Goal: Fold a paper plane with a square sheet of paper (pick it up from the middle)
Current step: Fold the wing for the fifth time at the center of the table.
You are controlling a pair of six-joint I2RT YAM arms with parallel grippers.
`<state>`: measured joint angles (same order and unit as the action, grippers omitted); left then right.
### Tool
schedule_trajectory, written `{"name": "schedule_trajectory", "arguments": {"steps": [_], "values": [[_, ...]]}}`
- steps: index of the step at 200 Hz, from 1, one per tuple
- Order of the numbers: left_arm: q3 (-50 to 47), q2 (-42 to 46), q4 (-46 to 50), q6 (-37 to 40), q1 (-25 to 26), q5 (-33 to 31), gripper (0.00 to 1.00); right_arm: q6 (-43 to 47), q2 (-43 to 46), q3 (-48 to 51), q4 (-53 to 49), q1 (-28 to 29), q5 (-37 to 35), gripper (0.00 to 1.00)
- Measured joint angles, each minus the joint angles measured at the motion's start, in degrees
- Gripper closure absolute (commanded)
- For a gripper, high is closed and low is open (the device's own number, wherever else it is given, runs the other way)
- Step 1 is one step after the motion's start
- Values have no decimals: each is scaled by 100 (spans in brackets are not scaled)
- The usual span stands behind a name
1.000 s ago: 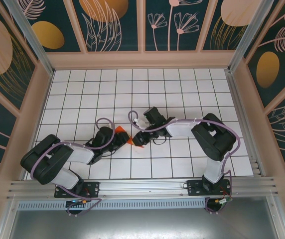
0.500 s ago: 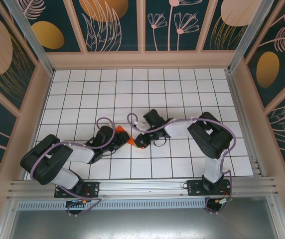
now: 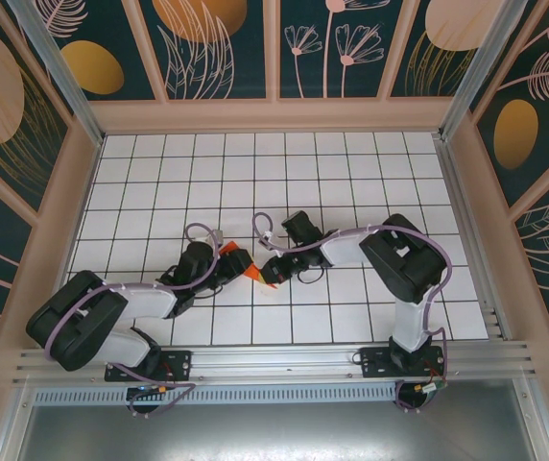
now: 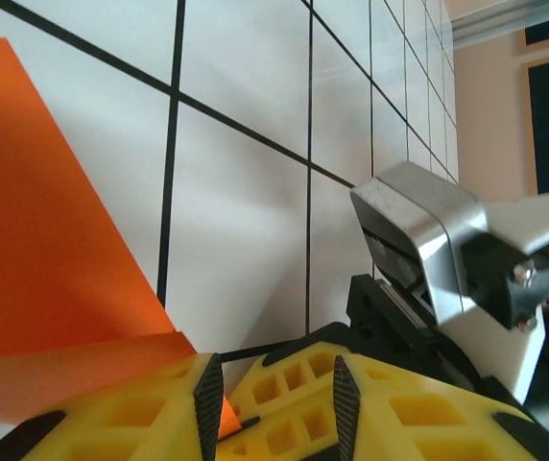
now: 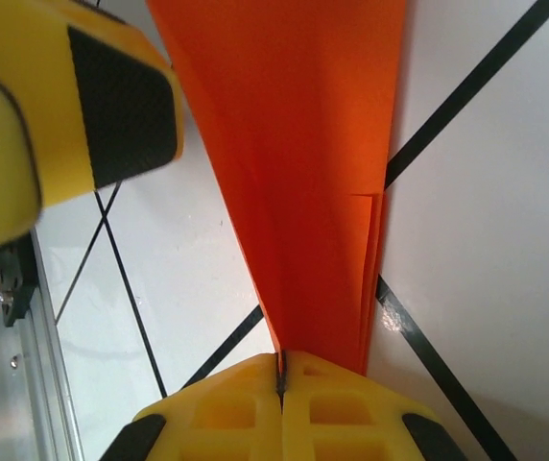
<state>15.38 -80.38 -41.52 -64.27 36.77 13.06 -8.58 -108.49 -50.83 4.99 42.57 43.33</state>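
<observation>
Orange-red and thin, the square sheet of paper [image 3: 252, 275] is already folded down to a narrow pointed shape with several layers. It lies about midway across the table [image 3: 351, 173], closer to the near edge than the far one, bridging the gap between the two arms. The right gripper [image 5: 281, 370] is fully closed on one end, and the layered edges run behind its right-hand finger, beside the seam. The left gripper [image 3: 239, 264] stands partly apart at the other end. Its pad [image 5: 121, 106] sits right at the paper's edge with a gap showing between the fingers, so it does not look clamped. The paper is likely very light, floppy off its creases and easy to tear or crumple. It should also slide freely on the smooth tile. A pinch across the stacked folds near the centre crease, where the layers stiffen it, looks safest, while a single-layer flap would probably buckle. From above, the arms and cables cover most of the paper, so its outline and number of folds cannot be made out. The wrist views cut off its far ends, and it is unclear whether it lies flat or is lifted.
</observation>
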Motion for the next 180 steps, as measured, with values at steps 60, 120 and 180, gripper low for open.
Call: {"name": "schedule_trajectory", "arguments": {"steps": [60, 120, 180], "values": [[-157, -339, -442, -4, 0, 201, 63, -455, -142, -50, 87, -92, 286, 100], [-133, -726, -581, -26, 0, 278, 64, -553, -173, -76, 79, -103, 326, 99], [22, -791, -286, -160, 11, 107, 65, -514, -179, -162, -96, -101, 323, 88]]}}
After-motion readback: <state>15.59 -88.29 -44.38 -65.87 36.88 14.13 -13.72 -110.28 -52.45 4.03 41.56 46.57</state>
